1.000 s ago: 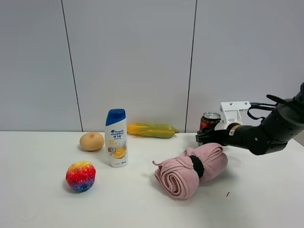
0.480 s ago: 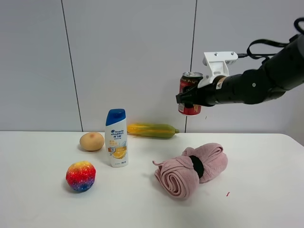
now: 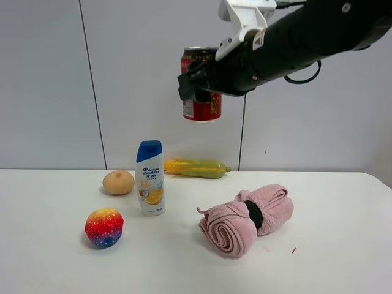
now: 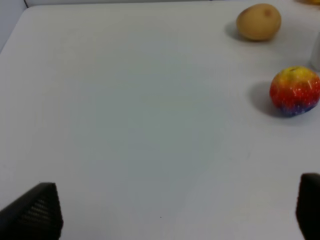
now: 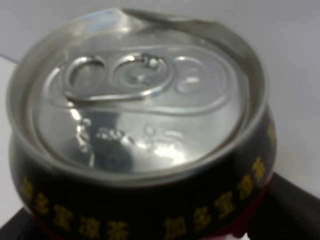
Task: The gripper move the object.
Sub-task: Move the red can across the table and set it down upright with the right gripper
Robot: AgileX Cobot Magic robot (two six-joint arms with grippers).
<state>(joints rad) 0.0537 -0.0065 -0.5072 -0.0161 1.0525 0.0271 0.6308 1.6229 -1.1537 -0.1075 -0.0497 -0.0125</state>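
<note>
Your right tool point(image 3: 195, 86) is clamped on the can point(image 3: 202, 108), held upright high above the table point(image 3: 331, 257); your left tool point(image 4: 170, 215) is spread wide, holding nothing

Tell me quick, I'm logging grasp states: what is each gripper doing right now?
Left gripper: open, holding nothing.
Right gripper: closed on the red can, held in the air.
</note>
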